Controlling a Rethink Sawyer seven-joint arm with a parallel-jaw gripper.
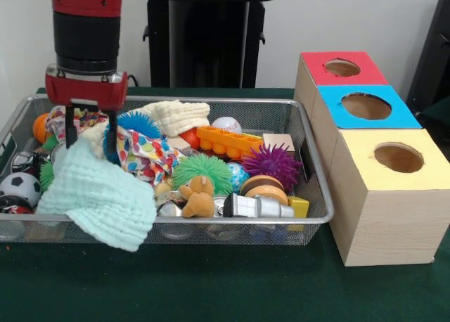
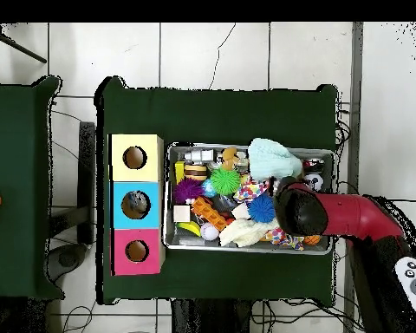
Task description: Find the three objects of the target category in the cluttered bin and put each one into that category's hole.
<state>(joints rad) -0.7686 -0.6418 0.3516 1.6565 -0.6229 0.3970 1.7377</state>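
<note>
We see a wire mesh bin [image 1: 318, 169] on the green table [image 1: 211, 287], crammed with mixed toys and cloths. A pale mint waffle-weave cloth [image 1: 98, 195] drapes over the bin's front rim, and a cream one [image 1: 179, 116] lies toward the back, next to a spotted multicoloured fabric [image 1: 144, 153]. Spiky rubber balls stand out: a blue one [image 1: 137, 125], a green one [image 1: 200, 169] and a purple one [image 1: 273, 164]. Around them sit an orange studded block [image 1: 228, 141], a white baseball [image 1: 226, 124], a small soccer ball [image 1: 19, 187], a tan plush animal [image 1: 199, 197] and a silver and black metal piece [image 1: 254, 207].

Beside the bin stand three wooden boxes in a row, each with a round hole on top: red [image 1: 342, 68], blue [image 1: 364, 106] and yellow [image 1: 398, 158].

The claw [image 1: 90, 131] hangs over the bin's end farthest from the boxes, its two dark fingers [image 1: 70, 129] spread apart and released, holding nothing, their tips just above the mint cloth.

We can read no writing or brand on anything.
</note>
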